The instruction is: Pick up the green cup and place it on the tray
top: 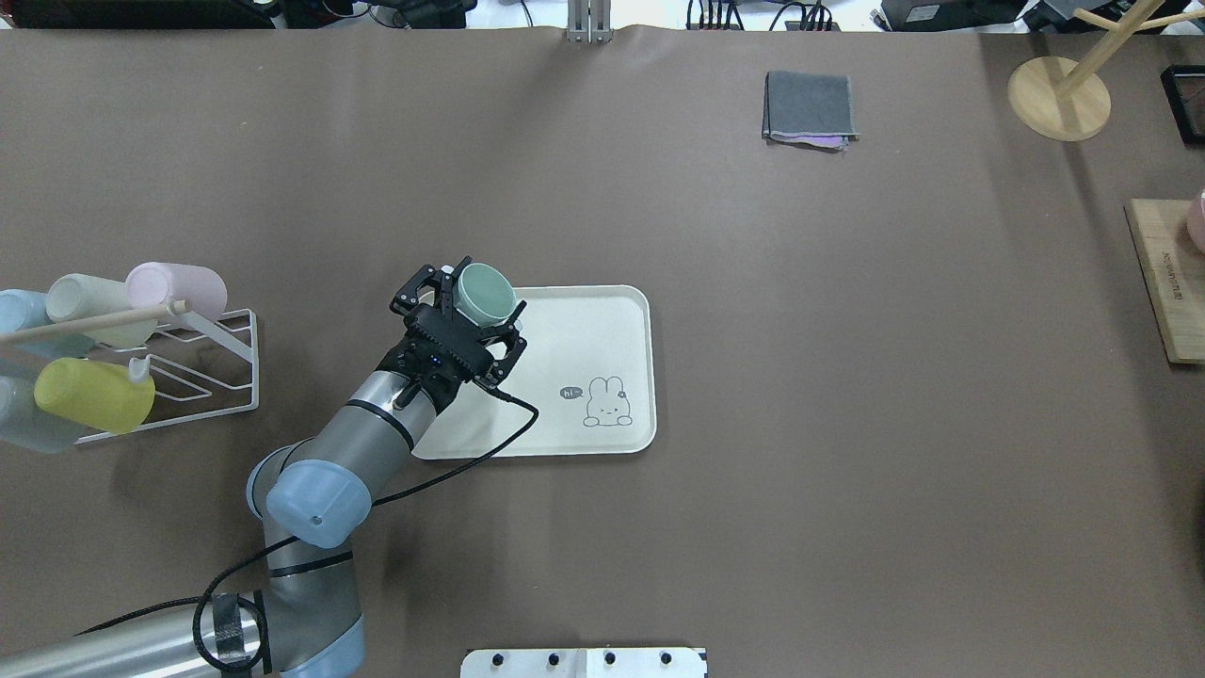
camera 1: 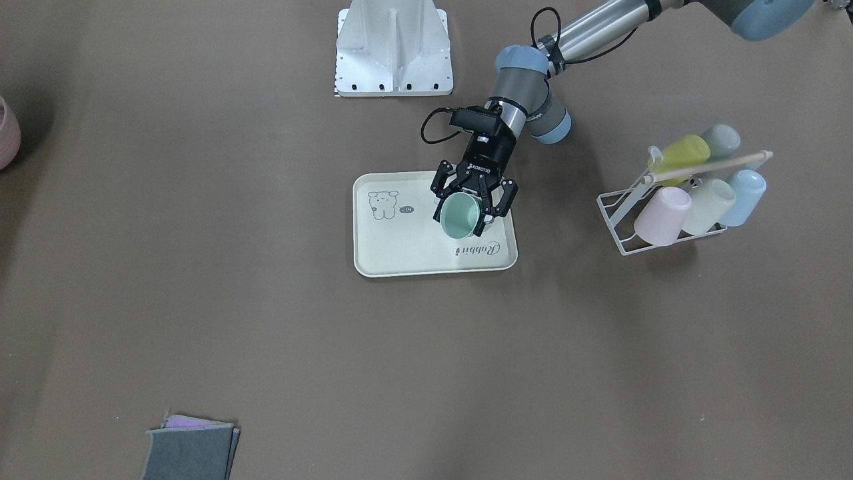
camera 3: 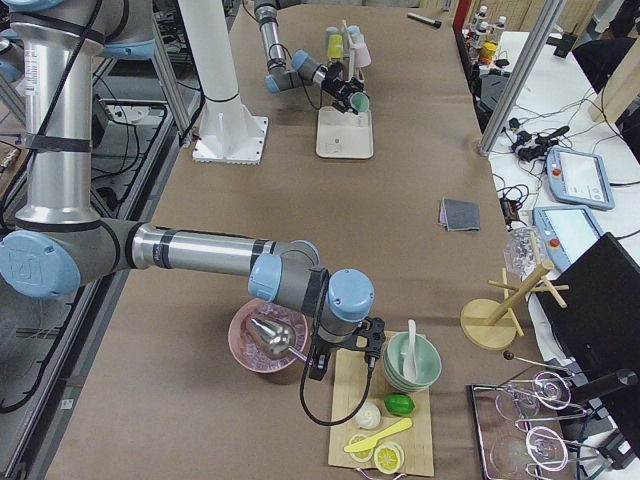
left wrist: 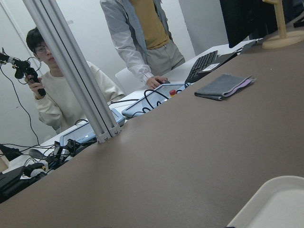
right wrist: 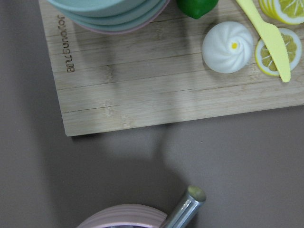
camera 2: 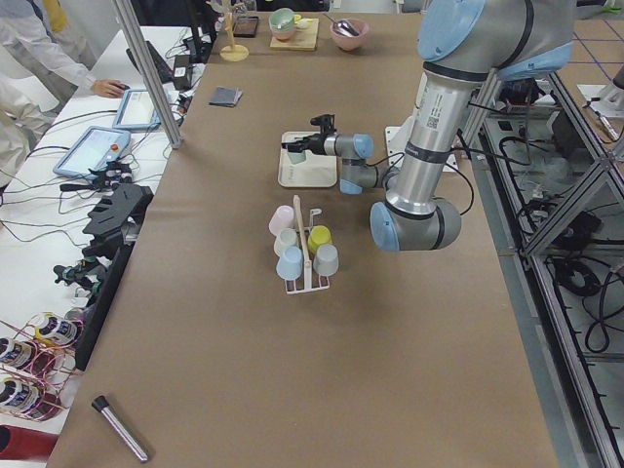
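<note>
**Front-facing view.** Left gripper: jaws opening at the sides of the green cup. The cup is tilted, its mouth toward this camera. It is over the end of the tray nearest the cup rack. Whether its base touches the tray cannot be told.

**Overhead view.** The cup sits over the tray's far left corner, close to the rim. Advice: carry it a little inward, right it, lower until the base rests flat, and only then release.

**Left side view.** The wrist reaches nearly level over the tray. The cup is too small to judge.

**Right side view.** Right gripper: by the pink bowl, well apart from the tray. It is open.

**Left wrist view.** Only a corner of the tray shows, with no cup and no fingers.

**Right wrist view.** Wooden board; no fingers show.
</note>
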